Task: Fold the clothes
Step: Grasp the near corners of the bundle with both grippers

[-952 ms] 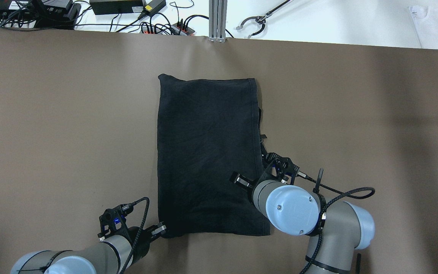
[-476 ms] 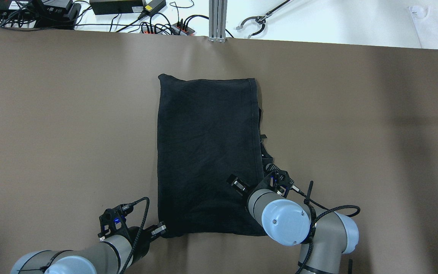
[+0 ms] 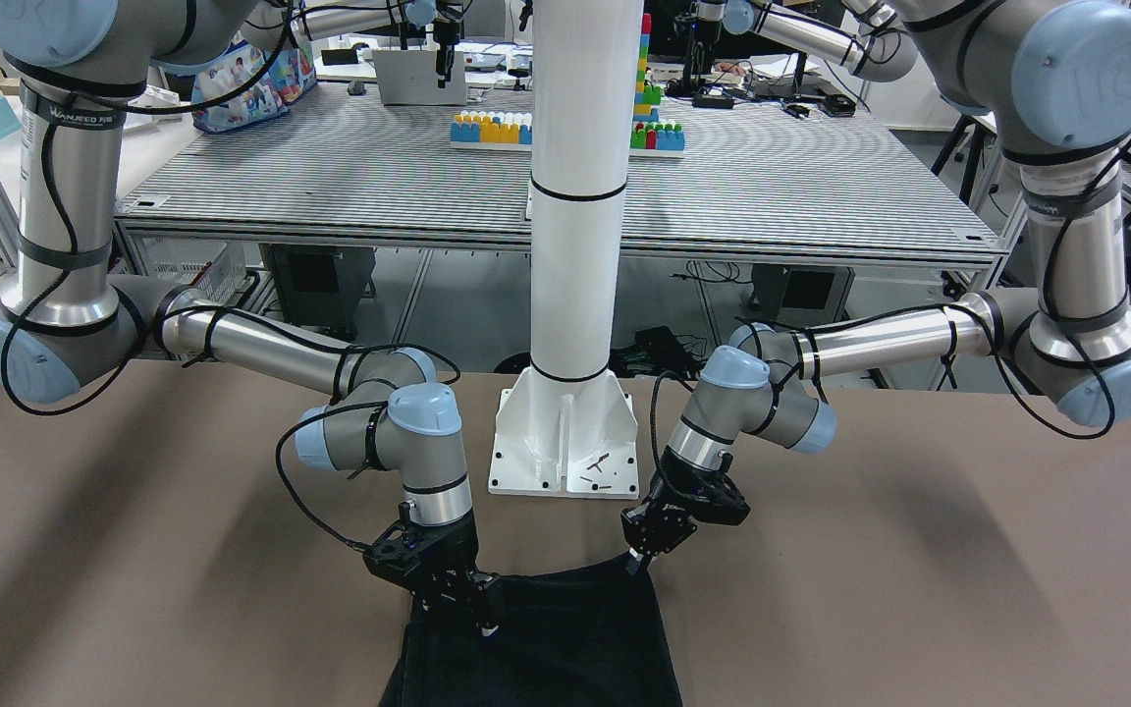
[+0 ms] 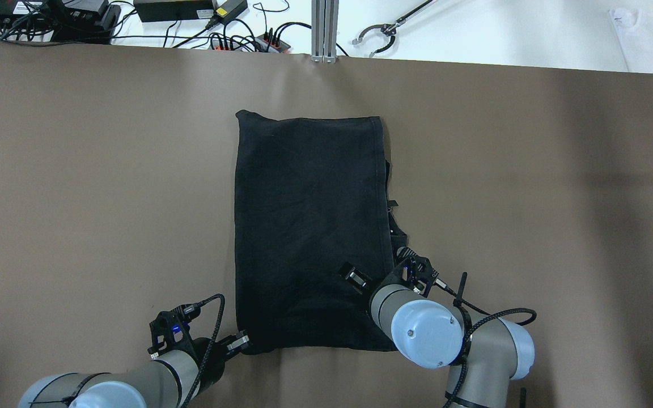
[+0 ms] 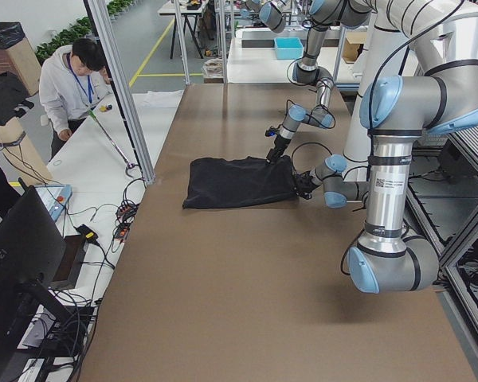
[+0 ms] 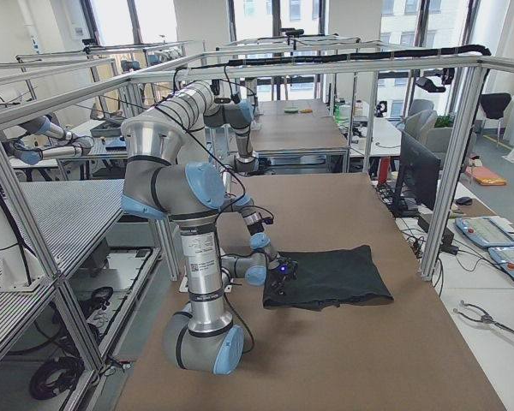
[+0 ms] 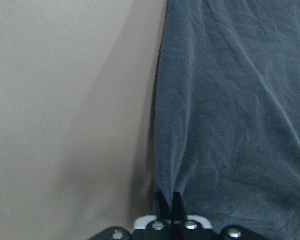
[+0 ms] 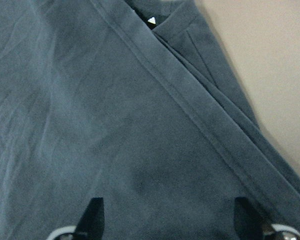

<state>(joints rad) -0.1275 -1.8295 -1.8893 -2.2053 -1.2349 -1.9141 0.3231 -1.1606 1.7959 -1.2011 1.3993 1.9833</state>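
Note:
The clothes (image 4: 309,226) are one black rectangular piece lying flat in the middle of the brown table, with its hemmed edge on the right. My left gripper (image 7: 168,202) is shut on the cloth's near-left corner (image 4: 245,341), low at the table. My right gripper (image 8: 167,220) is open, its fingers (image 8: 92,215) spread wide just above the fabric beside the hem. In the overhead view the right wrist hides that gripper over the near-right corner. From the front, the left gripper (image 3: 636,560) and right gripper (image 3: 480,611) sit at the far edge of the clothes (image 3: 565,638).
The white pillar's base plate (image 3: 564,442) stands between the arms just behind the cloth. Cables and power bricks (image 4: 219,28), a grabber tool (image 4: 383,31) and a white garment (image 4: 649,34) lie past the far edge. A person (image 5: 76,79) stands at a side bench.
My right arm has drawn back along the cloth's right edge toward the near-right corner, and the fabric there has not moved. The left gripper stays on its corner.

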